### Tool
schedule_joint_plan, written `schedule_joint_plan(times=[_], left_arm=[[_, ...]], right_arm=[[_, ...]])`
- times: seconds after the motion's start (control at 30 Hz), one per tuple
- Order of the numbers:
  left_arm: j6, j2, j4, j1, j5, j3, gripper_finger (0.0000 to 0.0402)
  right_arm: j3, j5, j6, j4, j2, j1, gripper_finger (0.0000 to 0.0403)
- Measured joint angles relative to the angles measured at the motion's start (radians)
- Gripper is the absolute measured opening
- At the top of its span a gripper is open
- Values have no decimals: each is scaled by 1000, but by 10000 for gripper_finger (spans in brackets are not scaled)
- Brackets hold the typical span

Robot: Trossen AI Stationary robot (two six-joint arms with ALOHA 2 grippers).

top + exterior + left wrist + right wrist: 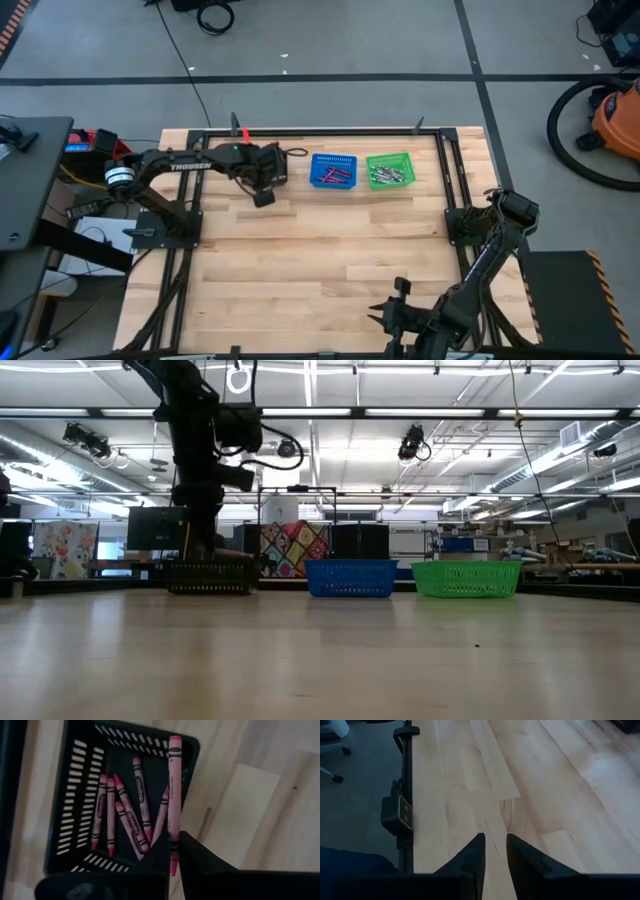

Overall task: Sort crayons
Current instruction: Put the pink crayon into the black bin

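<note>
"Crayola.com" runs along the pink crayon (174, 795); "TROSSEN" marks the left arm (190, 166).

1. My work surface is a pale wooden table (320, 250) of joined planks, edged by a black metal frame (440, 170).
2. Three mesh baskets stand in a row near its far edge: black basket (210, 576), blue basket (332, 171), green basket (390, 169).

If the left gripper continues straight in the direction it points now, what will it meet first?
Probably the pink crayons lying in the black basket below. The left gripper, shut on a pink crayon, points down into it; depth is unclear.
</note>
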Motion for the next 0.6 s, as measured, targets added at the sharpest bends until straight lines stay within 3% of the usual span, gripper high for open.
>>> schedule_joint_plan(times=[0.37,0.6], left_arm=[[42,0,34,185,30,-33,21],[41,0,15,235,149,-33,66]], right_arm=[[0,0,7,0,0,-15,85],[0,-1,10,1,0,-18,85]])
